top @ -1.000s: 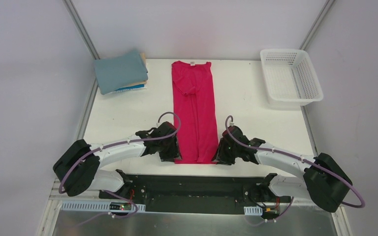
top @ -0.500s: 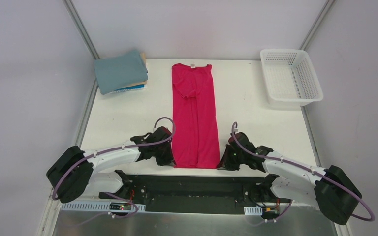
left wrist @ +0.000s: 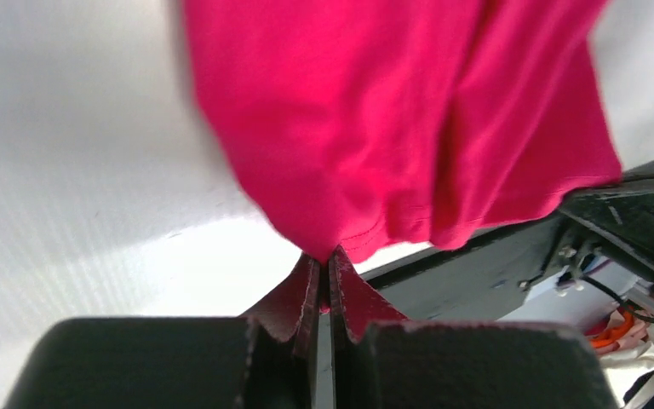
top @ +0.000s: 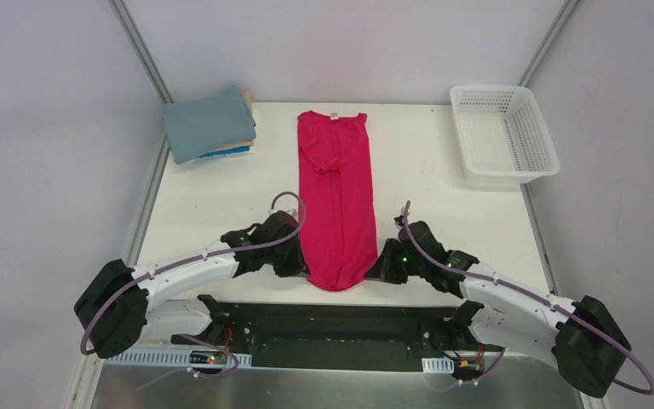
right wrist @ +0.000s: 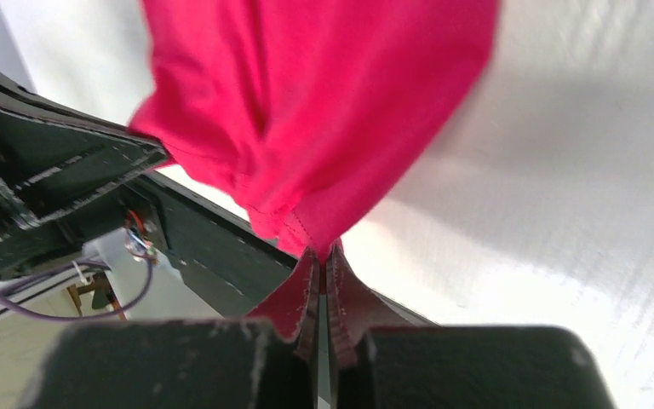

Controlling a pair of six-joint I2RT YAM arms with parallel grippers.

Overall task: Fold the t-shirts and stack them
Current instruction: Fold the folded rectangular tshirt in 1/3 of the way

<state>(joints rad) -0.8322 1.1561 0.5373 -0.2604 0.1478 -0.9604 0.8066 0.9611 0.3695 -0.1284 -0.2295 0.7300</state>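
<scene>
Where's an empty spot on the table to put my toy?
Bare table lies between the pink shirt and the basket, and left of the shirt, nearer than the folded stack. The near edge is crowded: the left claw and right claw pinch the shirt's hem there.

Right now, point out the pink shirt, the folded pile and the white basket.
pink shirt (top: 338, 196), top view, middle of its body.
folded pile (top: 207, 126), top view, teal-grey top shirt.
white basket (top: 502, 132), top view, bare mesh floor.
</scene>
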